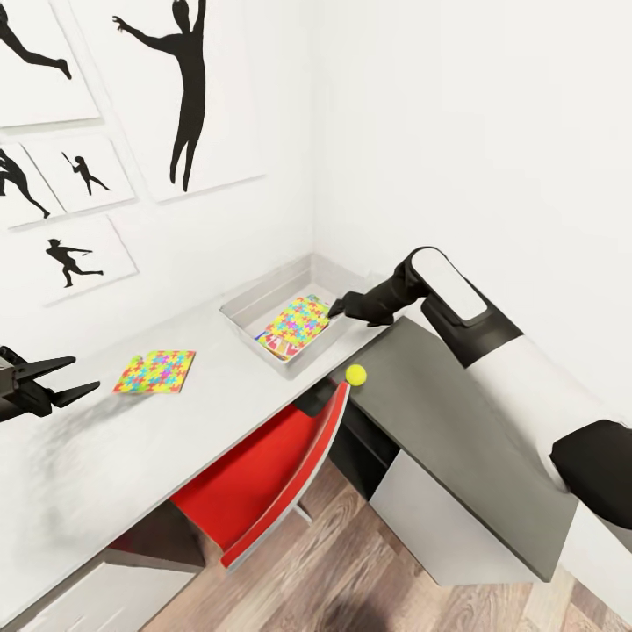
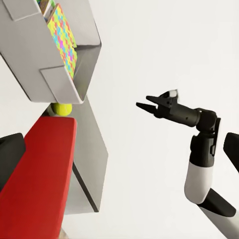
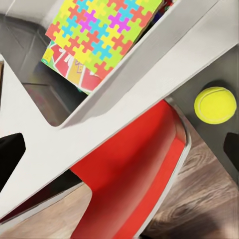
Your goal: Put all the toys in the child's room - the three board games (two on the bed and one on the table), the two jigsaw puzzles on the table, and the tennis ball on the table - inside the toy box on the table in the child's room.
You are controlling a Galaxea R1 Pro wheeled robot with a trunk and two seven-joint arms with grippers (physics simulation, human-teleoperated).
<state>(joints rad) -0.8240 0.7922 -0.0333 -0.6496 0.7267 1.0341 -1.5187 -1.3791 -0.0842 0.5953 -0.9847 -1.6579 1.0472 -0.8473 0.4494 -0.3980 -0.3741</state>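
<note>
The table [image 1: 132, 439] is a long pale desktop joined at a corner to a lower dark grey cabinet section [image 1: 456, 439]; a red chair [image 1: 263, 483] is tucked beneath the join. The toy box [image 1: 254, 303] sits on the pale top in the wall corner, directly under the right gripper's [image 1: 335, 308] tip. Inside it, a jigsaw puzzle [image 1: 298, 322] lies uppermost, just short of that gripper's fingers, which show no gap in the head view; whether they touch the puzzle cannot be told. The right wrist view adds what the head view barely shows: a red-orange board game [image 3: 69, 64] lying beneath the puzzle [image 3: 102, 30]. The left wrist view shows the right gripper [image 2: 145, 103] side-on with a wide gap at its fingertips. The left gripper [image 1: 83, 375], its fingers spread apart, hangs above the pale desktop with the second jigsaw puzzle [image 1: 156, 370] lying flat just beyond its fingertips. The tennis ball [image 1: 355, 375] rests on the dark section's corner, near and below the right gripper, outside the toy box.
</note>
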